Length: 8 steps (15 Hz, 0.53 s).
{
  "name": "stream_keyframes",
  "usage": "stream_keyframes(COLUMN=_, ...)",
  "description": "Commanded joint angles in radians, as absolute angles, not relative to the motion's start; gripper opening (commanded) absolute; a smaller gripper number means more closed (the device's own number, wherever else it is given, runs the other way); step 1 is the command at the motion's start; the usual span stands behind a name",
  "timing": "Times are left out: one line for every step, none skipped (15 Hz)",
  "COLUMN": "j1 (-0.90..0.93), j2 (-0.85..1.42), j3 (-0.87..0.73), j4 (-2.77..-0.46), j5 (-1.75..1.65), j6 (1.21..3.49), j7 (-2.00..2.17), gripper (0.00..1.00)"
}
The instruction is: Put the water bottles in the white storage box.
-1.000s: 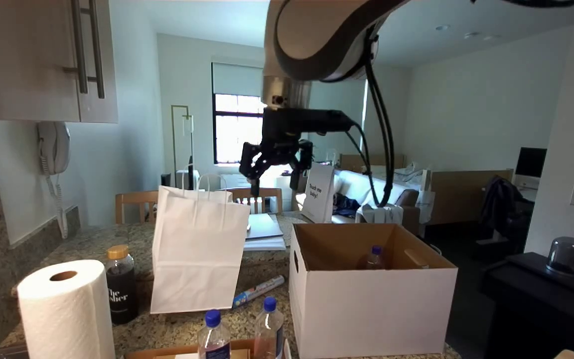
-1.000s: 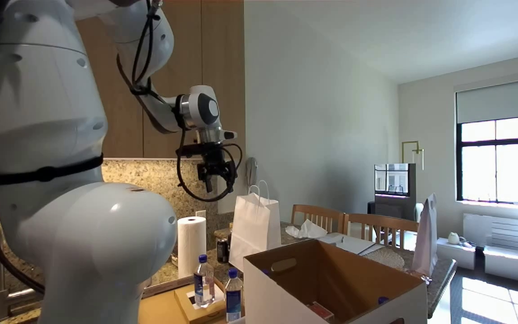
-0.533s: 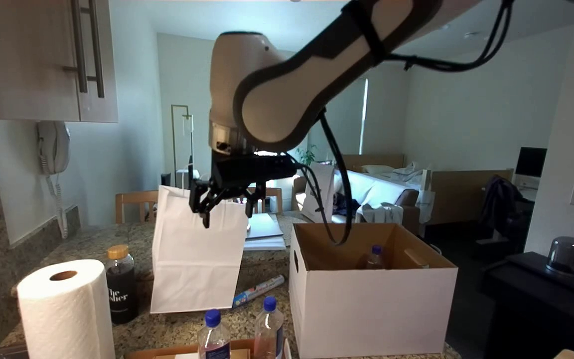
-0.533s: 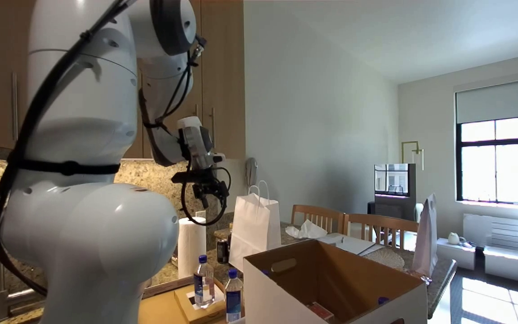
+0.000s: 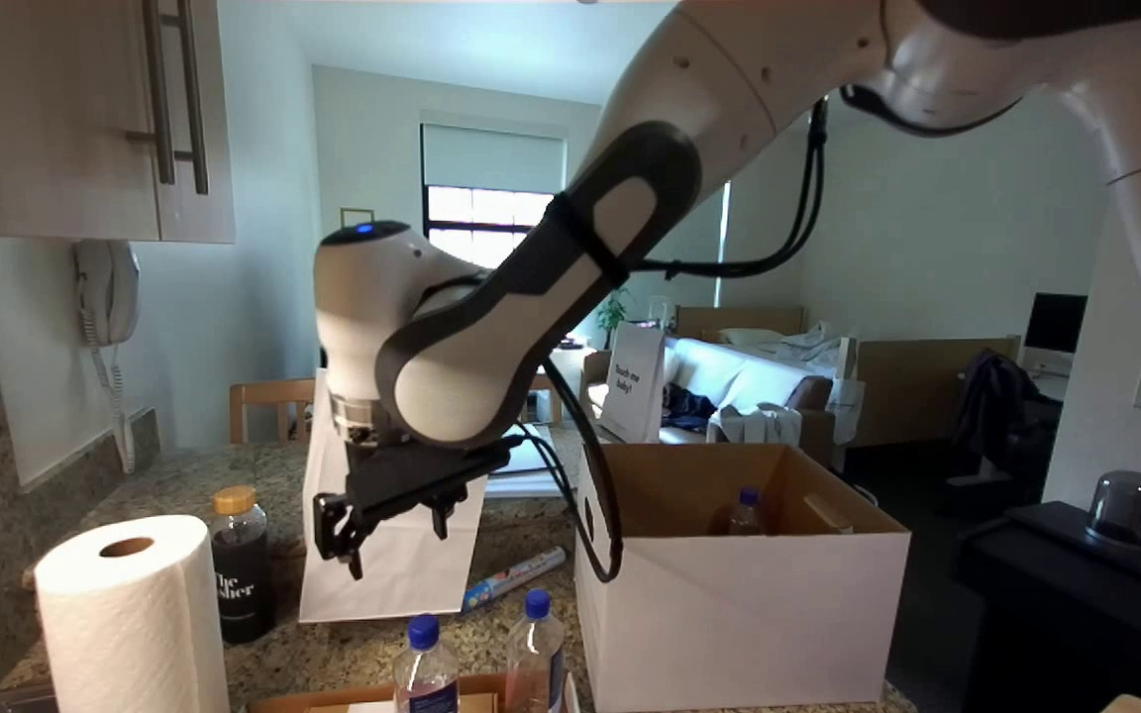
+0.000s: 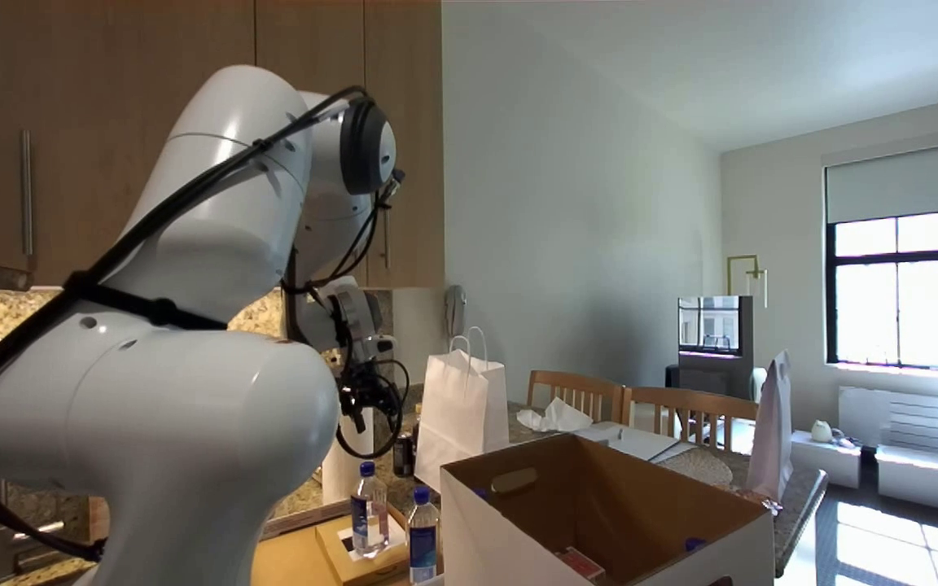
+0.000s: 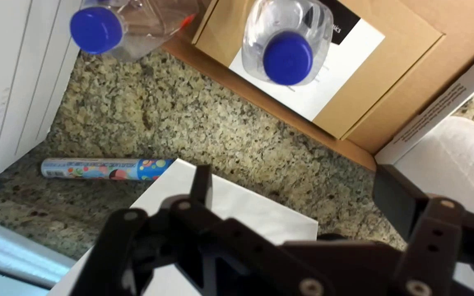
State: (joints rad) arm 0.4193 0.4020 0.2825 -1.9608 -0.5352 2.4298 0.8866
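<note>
White storage box (image 5: 739,624): in an exterior view, open-topped at three o'clock of the gripper (image 5: 398,550), its left edge just beside one water bottle (image 5: 536,654).
Granite counter (image 5: 486,642): a patterned tube (image 5: 515,579) spans most of the room between the box and the white paper bag (image 5: 412,591).
Fingers (image 5: 333,532): parted, in front of the bag; whether touching it I cannot tell.
Water bottles: the one beside the box at four o'clock of the gripper, a second water bottle (image 5: 425,678) at six, a third water bottle (image 5: 747,517) inside the box.
Box opening: in an exterior view it faces up, one red packet (image 6: 581,563) inside at seven o'clock.
Dark gripper: small and black here, its finger spread hard to read.
Blue caps (image 6: 694,543): four; two on bottles at five and six o'clock of the gripper, two at the box rim, at nine and four o'clock of the opening.
Cardboard tray (image 7: 261,98): in the wrist view its edge runs from eleven to two o'clock of the gripper, granite showing between it and the bag.
Fingertips (image 7: 202,183): wide apart, counter and bag visible between; one overlaps the tray corner, touching or apart I cannot tell.
Bottles from above: two; one stands on a brown carton (image 7: 368,82) at twelve o'clock, one between ten and eleven.
</note>
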Motion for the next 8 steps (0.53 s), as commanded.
stream_keyframes(j1=0.452, j2=0.496, j3=0.255, j4=-1.891, j5=-0.419, j6=2.414, j7=0.772, gripper=1.0)
stream_keyframes(j1=0.453, j2=0.51, j3=0.254, j4=-1.883, j5=-0.38, j6=2.411, j7=0.743, gripper=1.0)
stream_keyframes(j1=0.452, j2=0.517, j3=0.253, j4=-1.882, j5=-0.34, j6=2.409, j7=0.717, gripper=1.0)
stream_keyframes(j1=0.453, j2=0.522, j3=0.248, j4=-1.88, j5=-0.306, j6=2.404, j7=0.694, gripper=1.0)
stream_keyframes(j1=0.451, j2=0.521, j3=0.246, j4=-1.888, j5=-0.273, j6=2.404, j7=0.675, gripper=1.0)
stream_keyframes(j1=0.448, j2=0.52, j3=0.243, j4=-1.894, j5=-0.245, j6=2.402, j7=0.656, gripper=1.0)
stream_keyframes(j1=0.447, j2=0.517, j3=0.239, j4=-1.9, j5=-0.221, j6=2.396, j7=0.633, gripper=1.0)
stream_keyframes(j1=0.439, j2=0.516, j3=0.244, j4=-1.905, j5=-0.192, j6=2.384, j7=0.595, gripper=1.0)
